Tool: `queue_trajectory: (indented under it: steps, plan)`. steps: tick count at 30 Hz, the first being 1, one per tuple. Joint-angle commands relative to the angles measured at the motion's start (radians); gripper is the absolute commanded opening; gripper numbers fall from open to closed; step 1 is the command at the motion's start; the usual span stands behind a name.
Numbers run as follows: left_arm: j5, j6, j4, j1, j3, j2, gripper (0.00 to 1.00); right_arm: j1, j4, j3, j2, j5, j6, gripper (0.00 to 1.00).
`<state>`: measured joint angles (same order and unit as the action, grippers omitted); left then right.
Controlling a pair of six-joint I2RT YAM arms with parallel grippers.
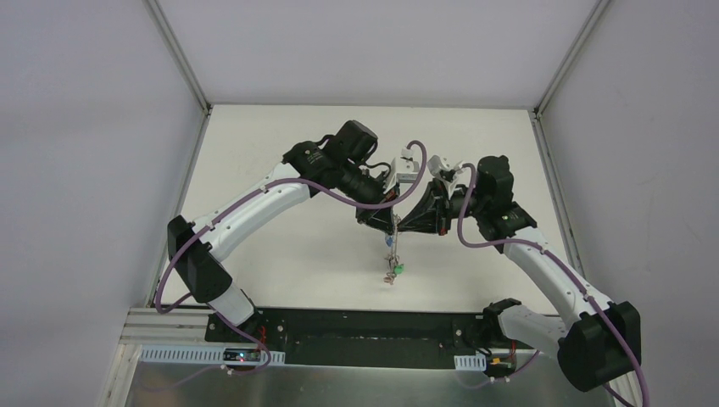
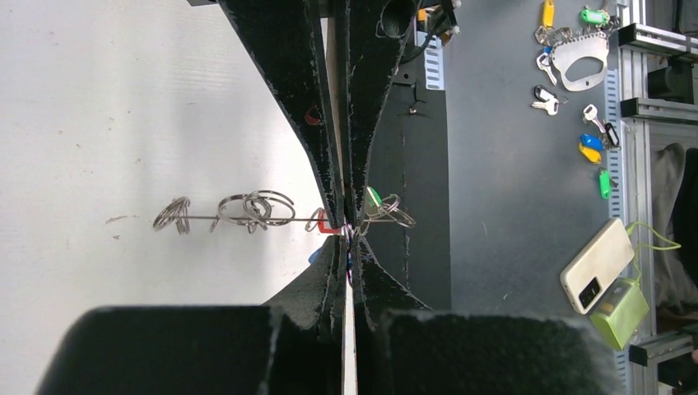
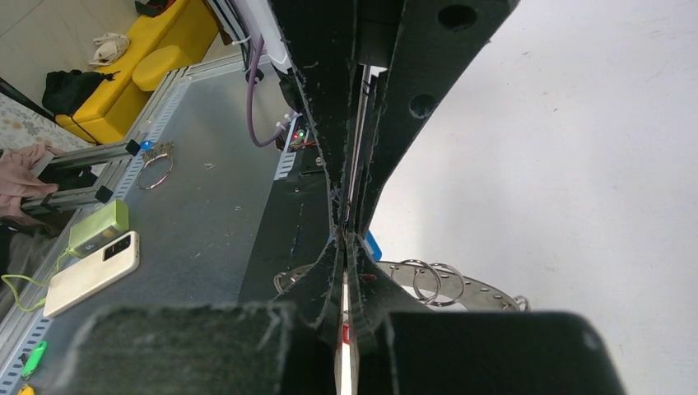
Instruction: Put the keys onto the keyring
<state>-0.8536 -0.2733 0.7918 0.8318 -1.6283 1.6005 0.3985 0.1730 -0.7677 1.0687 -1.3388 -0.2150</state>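
A white table [image 1: 280,254] fills the overhead view. Two black-and-white arms reach in from its near edge, the left arm [image 1: 254,208] and the right arm [image 1: 543,263], and meet tip to tip above the middle of it.

The right gripper [image 3: 344,249] has its fingers drawn almost fully together. They are clamped on the rim of the keyring [image 3: 486,292], a flat grey disc with small holes along its edge. The disc spreads out to both sides just behind the fingertips.

The left gripper [image 2: 349,247] is also pinched narrow, nose to nose with the right one and touching the keyring's thin edge. What sits between its tips is too small to make out.

From above, the keys [image 1: 392,271] hang in a small bunch straight below the joined tips. Wire split rings [image 2: 257,207] stand along the disc to one side of the grippers. A red tag [image 2: 321,220] and a green tag [image 2: 374,196] sit on either side of the fingertips. A blue tag [image 3: 372,245] lies just beside them.
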Motion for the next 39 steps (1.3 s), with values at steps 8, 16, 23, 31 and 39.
queue_trajectory:
  steps: [8,16,23,31,39]
  plan:
    - [-0.047,0.052,-0.12,-0.053,-0.012,-0.071,0.32,-0.062,0.386,-0.01,-0.028,0.057,0.363,0.0]
    - [-0.088,0.092,-0.186,-0.094,0.032,-0.121,0.45,-0.107,0.494,0.012,-0.03,0.104,0.476,0.0]
    - [-0.072,0.095,-0.234,-0.114,0.054,-0.111,0.46,-0.123,0.651,0.036,-0.017,0.1,0.596,0.0]
    - [-0.049,0.102,-0.283,-0.122,0.04,-0.08,0.43,-0.132,0.728,0.053,-0.007,0.085,0.652,0.0]
    - [-0.118,0.123,-0.29,-0.125,0.001,-0.039,0.41,-0.132,0.738,0.06,0.0,0.076,0.652,0.0]
